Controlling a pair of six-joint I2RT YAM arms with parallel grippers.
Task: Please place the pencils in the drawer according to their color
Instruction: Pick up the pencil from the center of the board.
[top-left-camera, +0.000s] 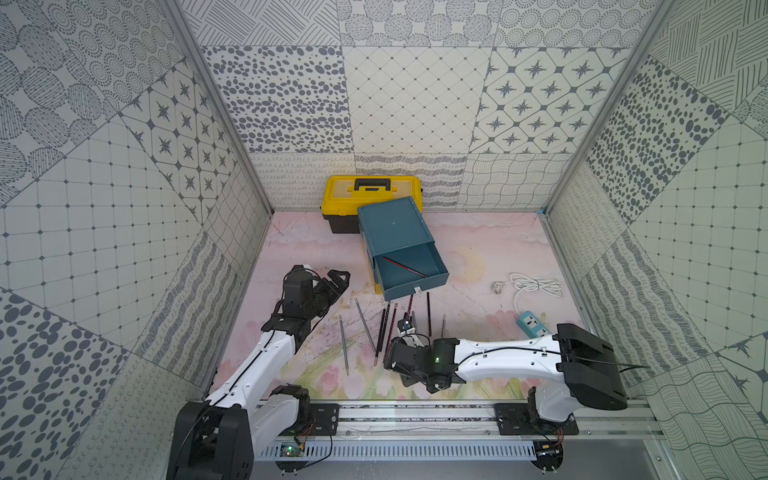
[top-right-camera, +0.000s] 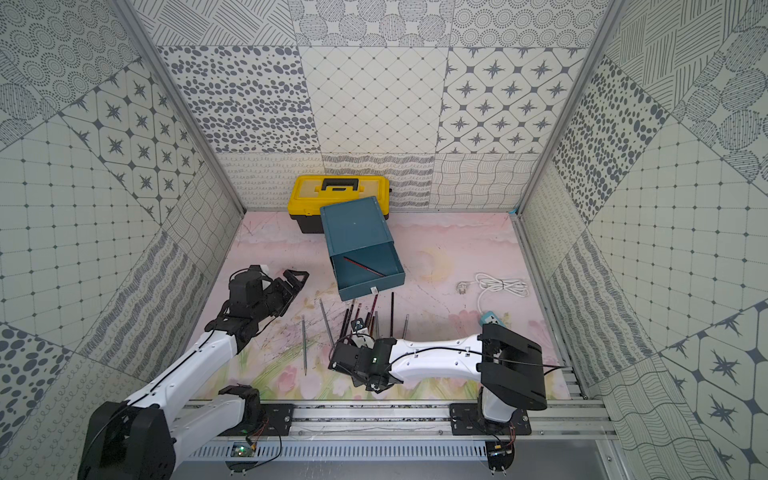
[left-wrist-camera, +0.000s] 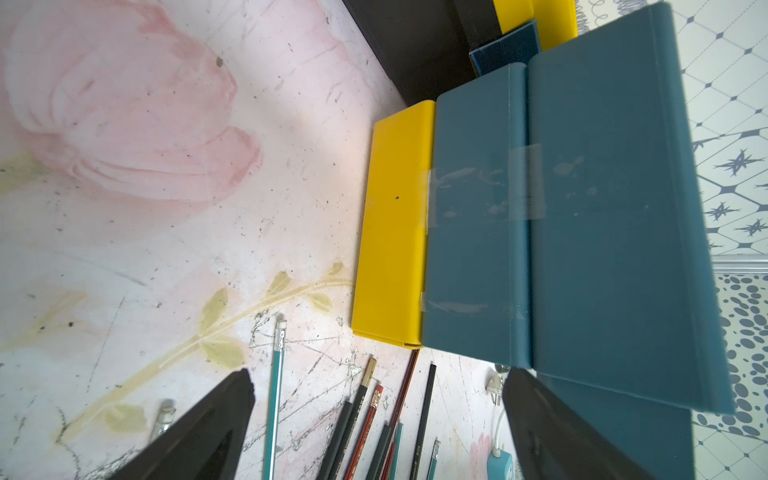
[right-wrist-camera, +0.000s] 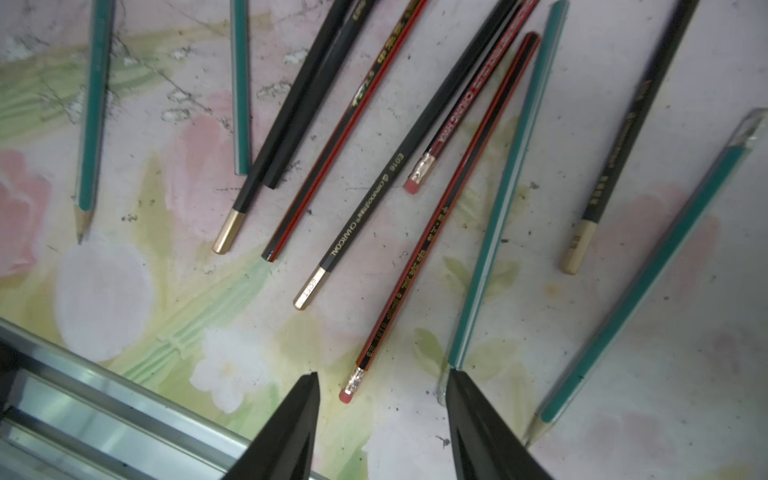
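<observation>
**right gripper poised over the loose pencils, one red pencil filed**

the small teal-blue cabinet of stacked drawers, yellow at its lowest level, stands with its top drawer pulled out toward the arms, presumably so pencils can be dropped in from above. one dark red pencil with black stripes lies diagonally inside it. the other pencils lie fanned on the floral tabletop just in front of that drawer. the right gripper hangs low over this fan, jaws apart and clamping nothing. the pink-eraser end of a red-and-black striped pencil lies between them, probably the next pick, since it matches the colour already filed. the left gripper hovers beside the cabinet's side wall, jaws spread wide and empty, likely placed to steady the cabinet or work a drawer. strips of clear tape bridge the cabinet's levels, apparently binding them together. legible writing: a black pencil reads "e016", "charcoal" and, on its pale end, "soft"; the brand word before "charcoal" is too blurred to read.
</observation>
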